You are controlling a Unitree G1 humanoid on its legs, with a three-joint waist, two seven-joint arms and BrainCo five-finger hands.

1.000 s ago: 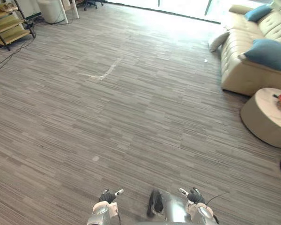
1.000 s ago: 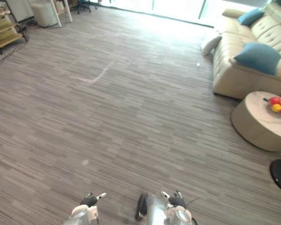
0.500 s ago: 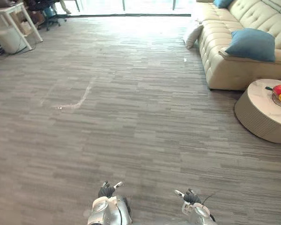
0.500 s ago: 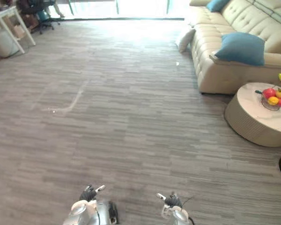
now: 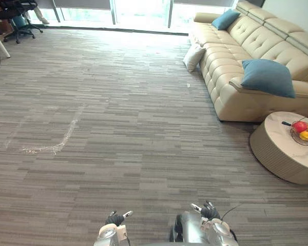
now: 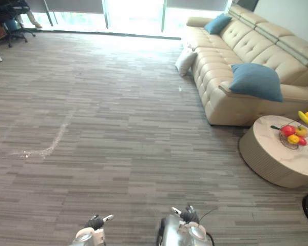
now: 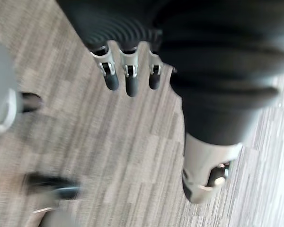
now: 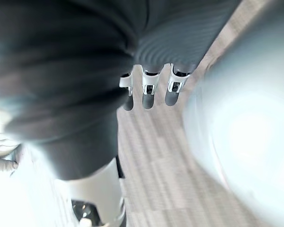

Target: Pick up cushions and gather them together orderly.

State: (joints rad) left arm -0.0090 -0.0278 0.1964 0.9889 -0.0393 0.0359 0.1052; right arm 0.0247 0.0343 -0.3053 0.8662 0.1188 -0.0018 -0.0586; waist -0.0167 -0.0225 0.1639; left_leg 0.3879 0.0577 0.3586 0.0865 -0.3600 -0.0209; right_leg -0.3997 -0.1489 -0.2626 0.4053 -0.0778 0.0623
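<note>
Fingers of the left hand (image 5: 115, 219) and right hand (image 5: 209, 211) hang straight and apart, gripping nothing. Well ahead of them, rightward, a near blue cushion (image 5: 267, 77) and far blue cushion (image 5: 226, 19) lie on the sofa (image 5: 222, 61); a cream cushion (image 5: 194, 56) leans against its base.

The sofa (image 5: 223, 61), the round counter (image 5: 277, 156) and its fruit bowl (image 5: 304, 134) run past the left eye view's right edge. A pale speck (image 5: 188, 85) beside the sofa is too small to tell. The bottom edge cuts the arms behind the left hand (image 5: 114, 219) and right hand (image 5: 210, 211).
</note>
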